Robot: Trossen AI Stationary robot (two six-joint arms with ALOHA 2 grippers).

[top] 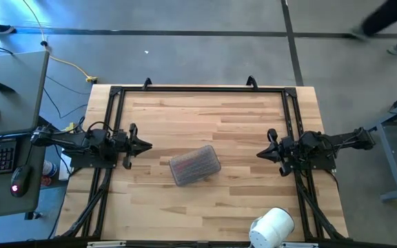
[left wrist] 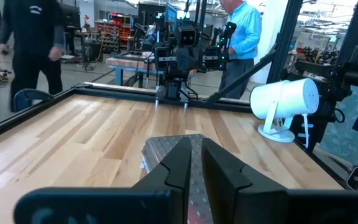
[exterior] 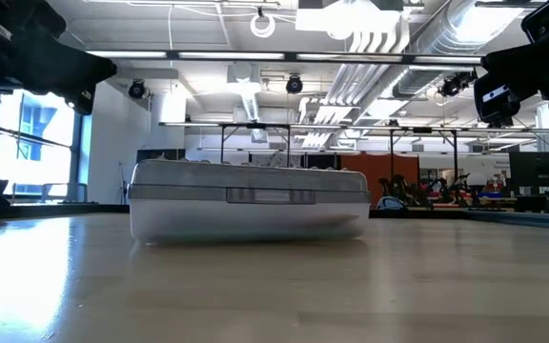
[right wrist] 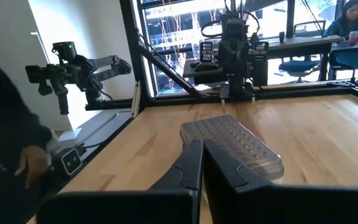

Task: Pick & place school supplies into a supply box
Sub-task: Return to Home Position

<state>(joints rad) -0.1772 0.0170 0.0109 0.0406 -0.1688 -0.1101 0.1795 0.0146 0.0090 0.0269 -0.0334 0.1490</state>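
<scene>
Evidently closed, the supply box (top: 194, 165) lies on the table (top: 205, 114). The left gripper (top: 145, 145) and right gripper (top: 260, 153) flank it, well apart, fingers drawn together, empty. It looks light, rigid and slippery; grip across its narrow width.

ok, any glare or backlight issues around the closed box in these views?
Low view: daylight glares off the light wooden table at picture left, but the small clear plastic box with the grey ribbed lid reads fine. Right wrist view: bright windows behind, box lid legible. High view: even light, soft shadows.
</scene>
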